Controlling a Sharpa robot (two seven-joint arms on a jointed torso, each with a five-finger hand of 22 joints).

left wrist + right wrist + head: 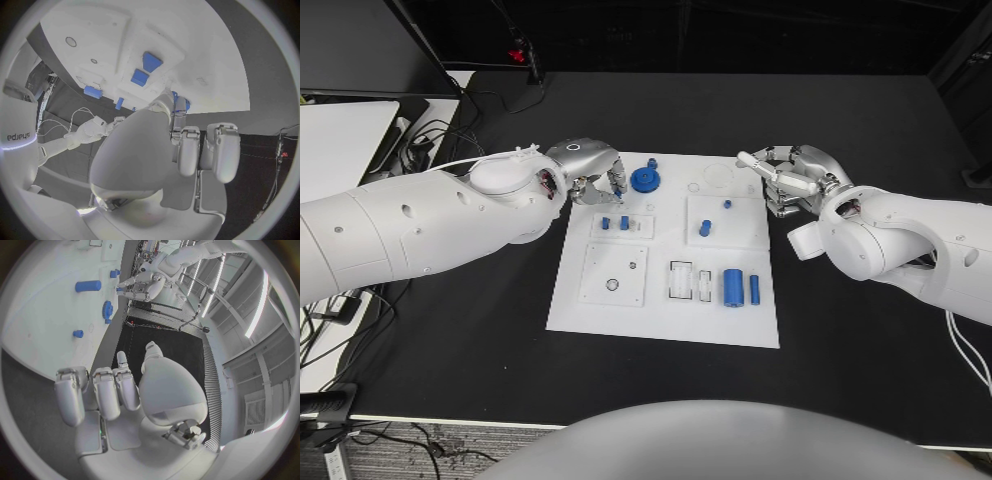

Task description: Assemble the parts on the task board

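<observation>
at the far left of the white task board (581, 310), the left hand (593, 170) hovers, grip unclear, and should close squarely on the blue round gear (645, 180).

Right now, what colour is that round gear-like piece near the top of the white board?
Blue. The gear-like piece shows best in the head view.

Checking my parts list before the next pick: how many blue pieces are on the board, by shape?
Blue gear: 1
Large blue cylinder: 1
Thin blue rod: 1
Small blue pieces: 5
Total on the task board: 8
</observation>
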